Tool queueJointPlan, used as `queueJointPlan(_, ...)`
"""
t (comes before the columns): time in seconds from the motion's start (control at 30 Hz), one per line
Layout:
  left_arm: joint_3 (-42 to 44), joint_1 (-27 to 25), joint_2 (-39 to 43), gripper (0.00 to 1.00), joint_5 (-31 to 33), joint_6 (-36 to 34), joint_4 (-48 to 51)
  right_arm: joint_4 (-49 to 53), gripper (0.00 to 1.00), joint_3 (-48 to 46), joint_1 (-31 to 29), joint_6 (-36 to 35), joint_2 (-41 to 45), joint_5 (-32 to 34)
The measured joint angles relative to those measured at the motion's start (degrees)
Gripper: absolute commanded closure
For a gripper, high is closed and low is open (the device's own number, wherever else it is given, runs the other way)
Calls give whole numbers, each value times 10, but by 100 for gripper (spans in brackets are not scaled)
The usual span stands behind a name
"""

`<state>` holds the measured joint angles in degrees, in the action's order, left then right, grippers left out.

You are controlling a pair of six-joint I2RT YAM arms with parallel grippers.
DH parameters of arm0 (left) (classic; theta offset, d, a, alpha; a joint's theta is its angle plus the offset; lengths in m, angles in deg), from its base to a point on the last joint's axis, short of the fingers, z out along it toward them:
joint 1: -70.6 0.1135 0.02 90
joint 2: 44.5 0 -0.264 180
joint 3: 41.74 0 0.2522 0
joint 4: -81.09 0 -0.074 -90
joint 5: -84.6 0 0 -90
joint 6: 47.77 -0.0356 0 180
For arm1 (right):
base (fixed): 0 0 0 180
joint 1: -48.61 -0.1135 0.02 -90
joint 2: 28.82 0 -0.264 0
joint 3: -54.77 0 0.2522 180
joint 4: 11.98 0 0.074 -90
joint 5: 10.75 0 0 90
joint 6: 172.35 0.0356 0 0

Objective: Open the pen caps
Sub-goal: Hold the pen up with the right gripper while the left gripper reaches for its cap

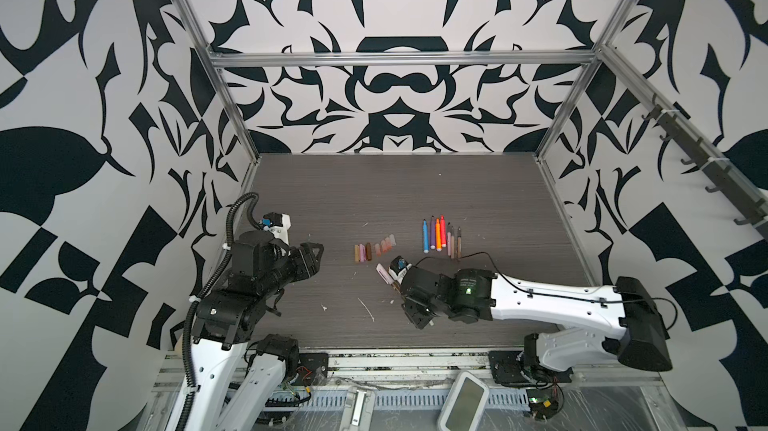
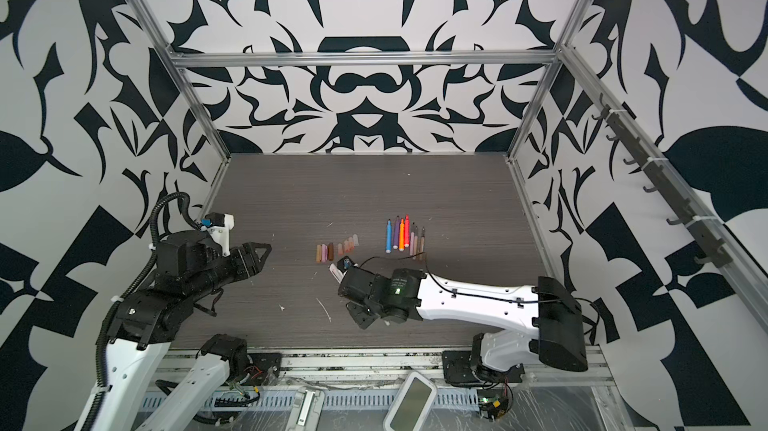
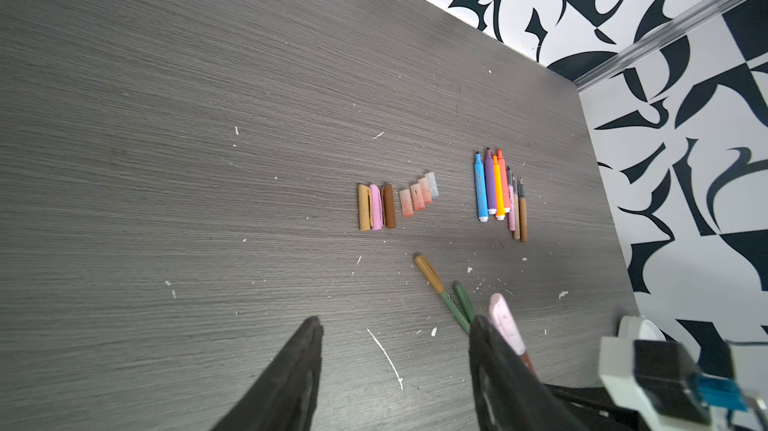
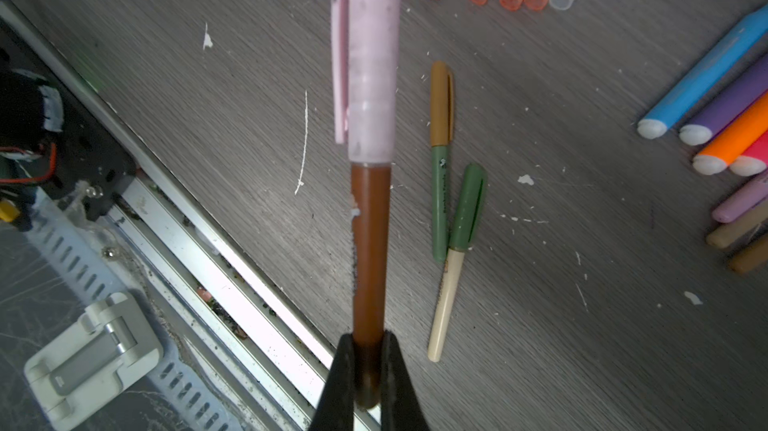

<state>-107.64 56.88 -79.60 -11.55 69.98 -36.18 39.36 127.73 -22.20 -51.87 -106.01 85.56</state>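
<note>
Pink cap [image 4: 368, 54] sits on the brown pen [image 4: 370, 250], above the desk [image 4: 582, 325] near front centre. Right fingers [image 4: 348, 356] are clamped on the barrel's tail end. In a top view the long axis points about 10 o'clock, cap end leading. Left fingers [image 1: 314, 256] are apart and empty, with the cap at their 3 o'clock. Left looks best placed to pull along that axis.

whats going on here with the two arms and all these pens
The right gripper is shut on a brown pen whose pink cap is still on. The left gripper is open and empty, apart from it. On the table lie a row of loose caps, a row of uncapped markers, and two capped pens.
</note>
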Motion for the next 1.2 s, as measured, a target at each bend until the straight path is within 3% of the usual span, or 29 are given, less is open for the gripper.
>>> queueJointPlan(0.17, 0, 0, 1, 40, 12, 4, 1, -9, 100, -5, 30, 0, 9, -13)
queueJointPlan(0.87, 0, 1, -13, 40, 7, 8, 1, -40, 100, -84, 29, 25, 43, 2)
queueJointPlan(1.2, 0, 3, -28, 40, 5, 8, 1, -67, 100, -22, 29, -2, -80, 2)
